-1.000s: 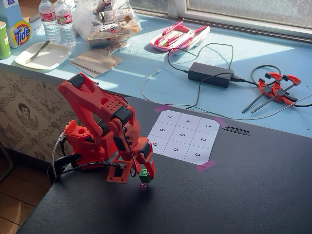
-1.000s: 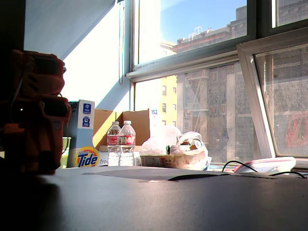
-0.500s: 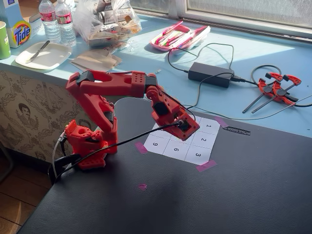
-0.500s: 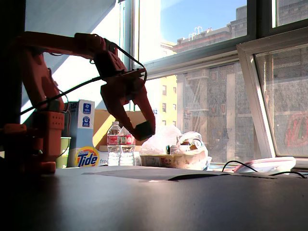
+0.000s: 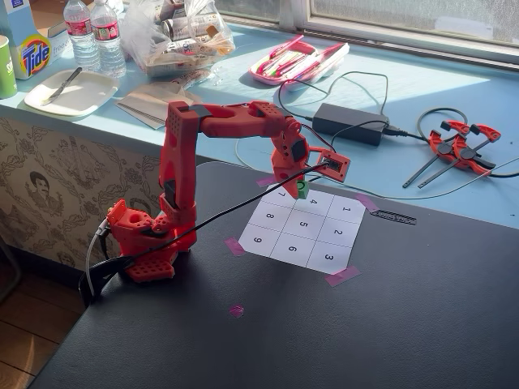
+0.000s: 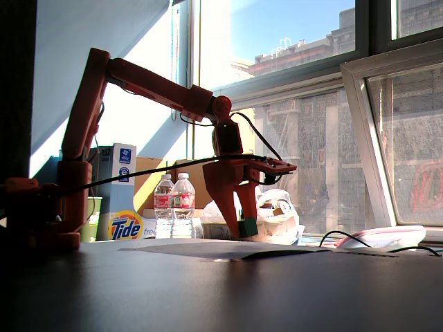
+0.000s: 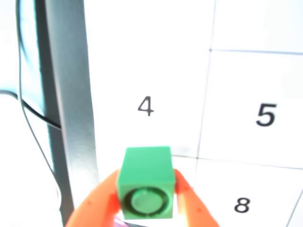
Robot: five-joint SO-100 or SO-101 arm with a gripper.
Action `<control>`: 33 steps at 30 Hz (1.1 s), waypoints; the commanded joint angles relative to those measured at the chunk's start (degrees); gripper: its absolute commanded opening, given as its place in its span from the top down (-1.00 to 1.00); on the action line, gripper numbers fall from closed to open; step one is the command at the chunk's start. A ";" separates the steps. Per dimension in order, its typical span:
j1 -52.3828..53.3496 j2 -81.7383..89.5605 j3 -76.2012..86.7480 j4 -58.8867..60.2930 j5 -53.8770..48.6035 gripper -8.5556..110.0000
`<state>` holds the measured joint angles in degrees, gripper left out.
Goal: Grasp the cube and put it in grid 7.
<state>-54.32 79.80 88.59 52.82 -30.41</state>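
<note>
Clamped by its side faces in the gripper (image 7: pixel 144 198), the cube (image 7: pixel 144 182) looked light, rigid, hovering near grid 7 (image 5: pixel 280 194).

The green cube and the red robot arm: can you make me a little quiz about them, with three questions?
1. True or false: the jaws are shut on the cube.
2. In the wrist view, which number is printed just above the cube? A) 4 B) 2 C) 6
3. What colour is the tape holding down the number sheet?

Key: 1 true. 2 A, the cell marked 4. 3 purple.
</note>
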 commanded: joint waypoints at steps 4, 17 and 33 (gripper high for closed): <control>-6.15 -2.29 -6.68 3.52 -0.44 0.85; -6.94 -0.18 -10.72 12.83 4.66 0.85; -1.85 4.13 3.34 -3.16 2.99 0.78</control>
<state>-56.78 79.45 90.53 52.38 -26.54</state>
